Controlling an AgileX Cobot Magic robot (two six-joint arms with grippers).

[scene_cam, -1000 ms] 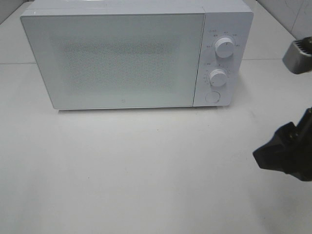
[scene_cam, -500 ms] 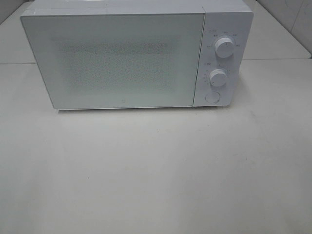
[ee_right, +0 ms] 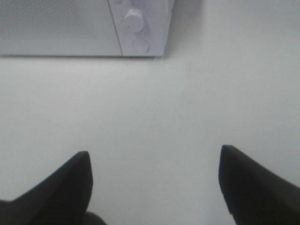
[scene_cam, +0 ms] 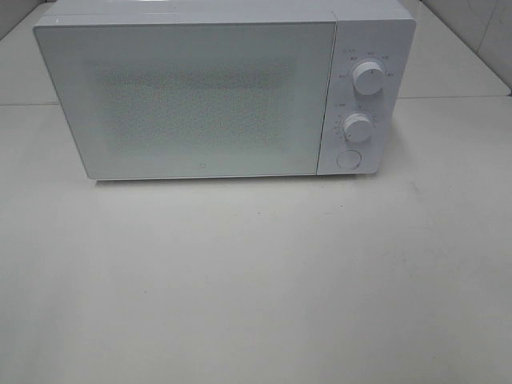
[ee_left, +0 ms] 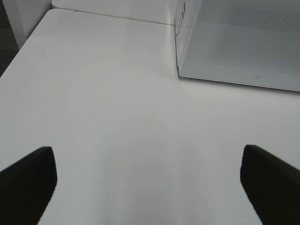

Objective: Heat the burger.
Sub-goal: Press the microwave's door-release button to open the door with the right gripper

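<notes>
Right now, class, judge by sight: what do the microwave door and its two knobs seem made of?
Microwave door: probably glass or glossy plastic, smooth and pale, dotted mesh showing through. Knobs: likely white moulded plastic, matte, no glints.

microwave door (scene_cam: 192,96): smooth white panel, slight sheen, fine speckling
knobs (scene_cam: 368,78): smooth white plastic
bench (scene_cam: 240,280): smooth, matt off-white
my fingers (ee_left: 28,180): matt black

Open stretch of table (scene_cam: 256,280) in front, the white microwave (scene_cam: 200,96) (door shut) the sole obstacle at the back.
</notes>
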